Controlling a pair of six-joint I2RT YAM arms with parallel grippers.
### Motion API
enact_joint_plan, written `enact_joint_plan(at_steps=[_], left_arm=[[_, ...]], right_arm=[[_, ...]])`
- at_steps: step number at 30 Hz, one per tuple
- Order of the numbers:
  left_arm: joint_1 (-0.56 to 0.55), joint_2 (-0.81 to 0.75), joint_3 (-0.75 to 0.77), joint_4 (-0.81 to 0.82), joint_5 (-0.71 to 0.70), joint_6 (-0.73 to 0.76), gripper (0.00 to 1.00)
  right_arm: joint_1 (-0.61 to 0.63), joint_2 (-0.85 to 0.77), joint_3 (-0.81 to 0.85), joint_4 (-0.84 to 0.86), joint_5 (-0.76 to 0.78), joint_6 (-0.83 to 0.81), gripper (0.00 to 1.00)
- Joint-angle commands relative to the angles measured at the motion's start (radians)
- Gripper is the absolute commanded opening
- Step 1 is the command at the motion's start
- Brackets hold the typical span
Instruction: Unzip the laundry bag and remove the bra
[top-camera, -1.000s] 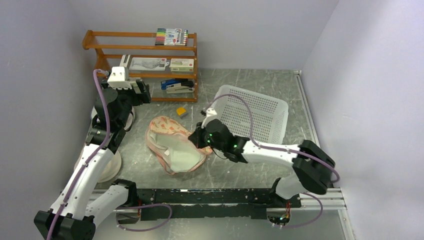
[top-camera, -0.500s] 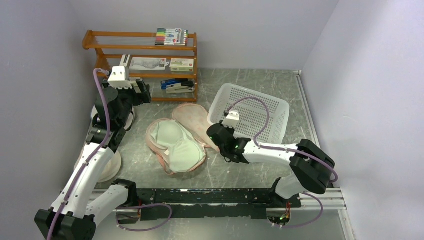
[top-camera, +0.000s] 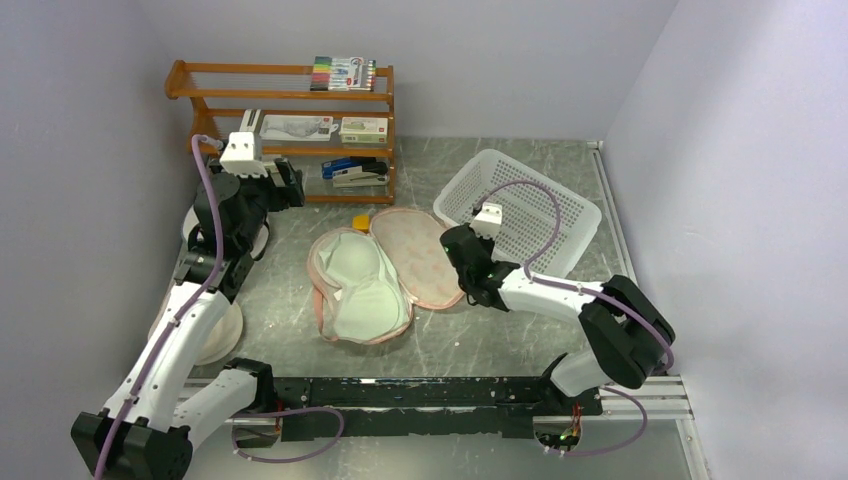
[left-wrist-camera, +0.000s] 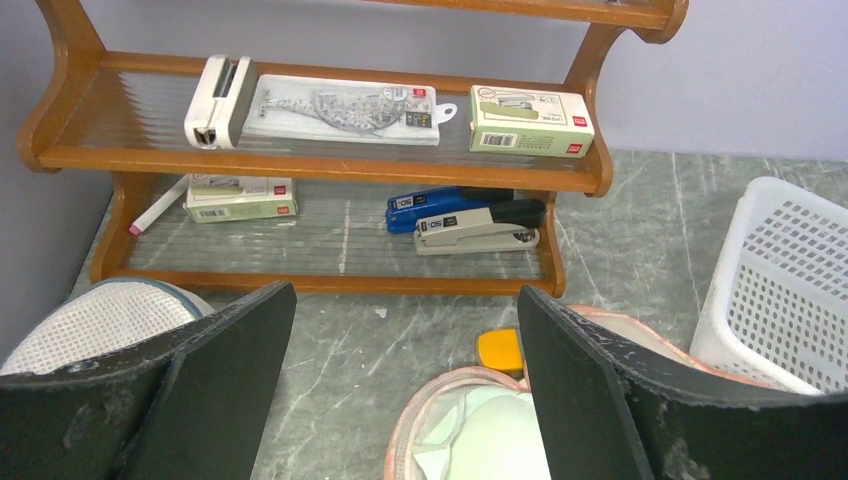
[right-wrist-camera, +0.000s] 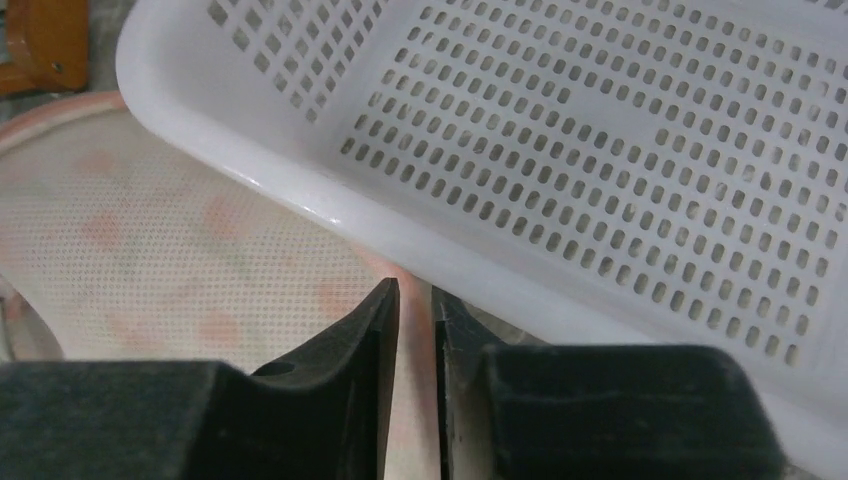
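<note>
The left gripper (top-camera: 291, 186) hangs near the desk's far-left corner, in front of a wooden shelf (top-camera: 290, 120), its jaws spread wide with nothing between them; a white mesh bag (left-wrist-camera: 100, 320) sits below it by the left edge. Towards the middle of the desk the laundry bag (top-camera: 420, 260) lies unzipped and folded open, well apart from that gripper; its left half cradles the bra (top-camera: 352, 272), cups up, and its floral-backed flap lies flat to the right. A small yellow block (top-camera: 361, 221) rests just beyond the bag, towards the far edge. The right gripper (top-camera: 458, 245) sits at the flap's right rim; its fingers (right-wrist-camera: 375, 320) are drawn to a thin slit, and the pink edging seems caught between them, though the close view leaves that unsure. A white basket (top-camera: 530, 210) stands touching that rim, towards the far-right corner.
</note>
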Motion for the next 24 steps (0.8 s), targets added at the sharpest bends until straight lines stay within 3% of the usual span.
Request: enact_joint_plan(at_steps=[1, 6, 8, 11, 14, 16, 18, 24], left_arm=[[0.013, -0.008, 0.022, 0.016, 0.016, -0.005, 0.94], [0.013, -0.021, 0.016, 0.022, 0.011, -0.004, 0.94], [0.013, -0.013, 0.017, 0.023, 0.015, -0.005, 0.94], [0.022, 0.003, 0.034, 0.007, 0.040, -0.010, 0.93], [0.027, -0.007, 0.027, 0.016, 0.045, -0.013, 0.93], [0.029, -0.011, 0.022, 0.020, 0.043, -0.013, 0.94], [0.030, -0.008, 0.026, 0.016, 0.046, -0.010, 0.95], [0.030, 0.021, 0.031, 0.013, 0.072, -0.006, 0.95]], right_arm=[[-0.037, 0.013, 0.015, -0.014, -0.041, -0.101, 0.24], [-0.046, -0.012, 0.058, -0.127, -0.073, -0.119, 0.39], [-0.045, -0.051, 0.083, -0.170, -0.163, -0.149, 0.42], [-0.038, -0.118, 0.082, -0.121, -0.432, -0.238, 0.46], [-0.039, -0.086, 0.095, -0.039, -0.776, -0.240, 0.64], [-0.037, -0.009, 0.135, -0.002, -1.002, -0.187, 0.65], [-0.038, 0.067, 0.167, 0.040, -1.118, -0.146, 0.65], [-0.040, 0.261, 0.299, 0.012, -1.172, -0.123, 0.65]])
